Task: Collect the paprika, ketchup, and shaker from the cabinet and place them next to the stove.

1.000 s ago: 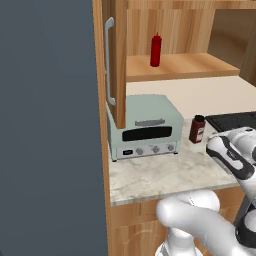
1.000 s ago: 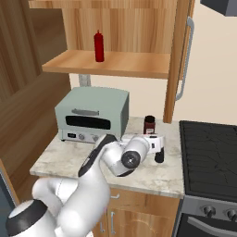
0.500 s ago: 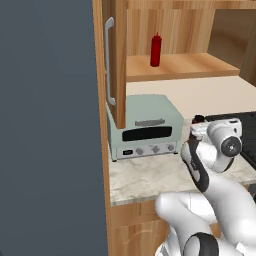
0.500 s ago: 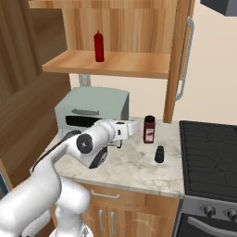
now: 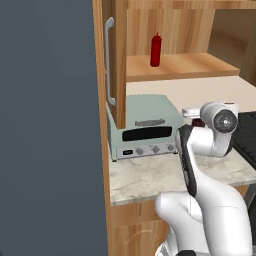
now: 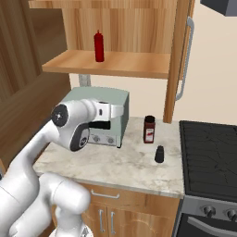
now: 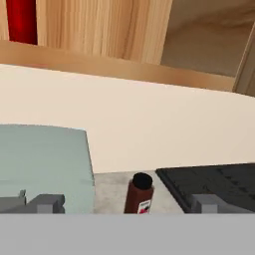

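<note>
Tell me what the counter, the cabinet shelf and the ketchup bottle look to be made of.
Counter: probably stone or marble-look laminate, pale with grey veining, matte. Cabinet shelf: light wood, with visible grain and plank lines. Ketchup bottle: likely plastic, smooth uniform red with no label, though the render leaves that open.

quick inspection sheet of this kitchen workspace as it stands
surface: pale marbled counter, between toaster oven and stove
job's things: ketchup upright on cabinet shelf; paprika and shaker upright on the counter beside the stove, apart
clutter: green toaster oven
grippers: gripper raised over the counter, open, holding nothing
cables: nothing seen
surroundings: cabinet door open, grey bar handle
</note>
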